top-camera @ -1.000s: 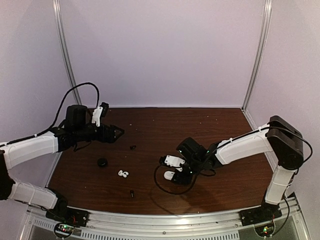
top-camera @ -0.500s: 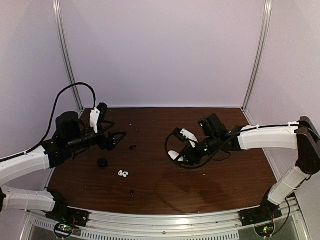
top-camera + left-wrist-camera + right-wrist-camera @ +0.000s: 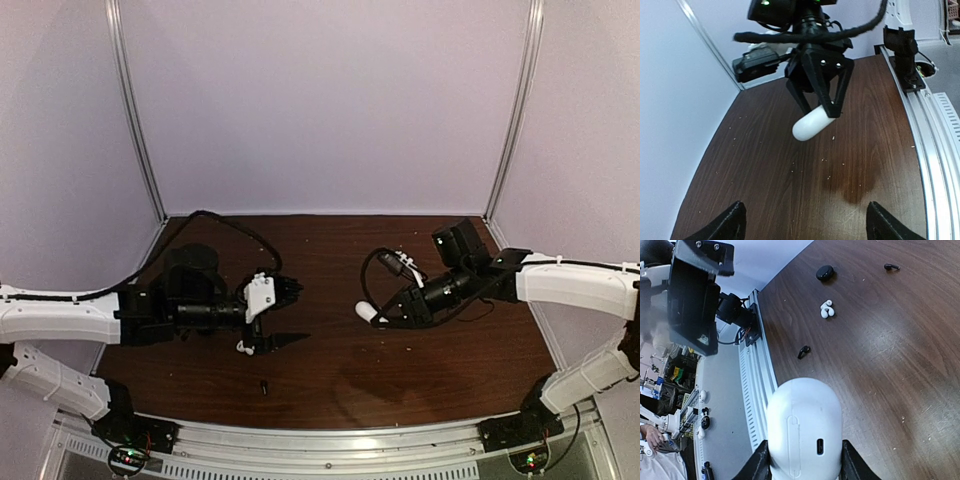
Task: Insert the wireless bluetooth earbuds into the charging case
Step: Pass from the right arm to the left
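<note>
**Top view.** The right gripper (image 3: 380, 314) was closed on the charging case (image 3: 365, 312), holding it above the table (image 3: 330, 385). The left gripper (image 3: 292, 316) stood spread wide and empty, with the earbuds (image 3: 243, 348) just beside it.

**Left wrist view.** The case hung clamped in the right fingers.

**Right wrist view.** The earbuds lay together on the wood near a black puck (image 3: 824, 272).

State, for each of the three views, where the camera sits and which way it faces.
Top external: above and behind the bases, looking down on the table, both arms shown.
Left wrist: on the left arm, facing the right gripper holding the charging case; own fingertips at bottom.
Right wrist: own fingers grip that case; beyond, the earbuds and left arm.
Shared: the case appears in all views.
</note>
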You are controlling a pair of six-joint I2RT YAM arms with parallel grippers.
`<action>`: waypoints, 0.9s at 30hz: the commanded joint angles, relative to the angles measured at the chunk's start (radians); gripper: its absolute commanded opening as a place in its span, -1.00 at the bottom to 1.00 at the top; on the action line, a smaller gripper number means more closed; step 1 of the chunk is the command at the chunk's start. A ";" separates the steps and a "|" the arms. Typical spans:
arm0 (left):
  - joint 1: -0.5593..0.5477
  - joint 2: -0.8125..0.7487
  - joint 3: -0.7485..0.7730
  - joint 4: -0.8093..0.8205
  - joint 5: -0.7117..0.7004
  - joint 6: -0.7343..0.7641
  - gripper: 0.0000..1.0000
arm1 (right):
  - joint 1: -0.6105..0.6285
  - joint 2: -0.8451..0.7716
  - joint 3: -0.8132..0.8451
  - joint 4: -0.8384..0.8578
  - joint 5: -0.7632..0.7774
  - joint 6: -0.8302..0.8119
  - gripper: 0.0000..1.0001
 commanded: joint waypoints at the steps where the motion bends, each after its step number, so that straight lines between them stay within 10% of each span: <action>1: -0.077 0.067 0.088 -0.036 -0.039 0.182 0.64 | -0.007 -0.041 -0.039 -0.035 -0.095 0.043 -0.34; 27: -0.193 0.314 0.279 -0.114 0.013 0.441 0.19 | 0.102 0.054 0.044 -0.060 -0.209 0.064 -0.39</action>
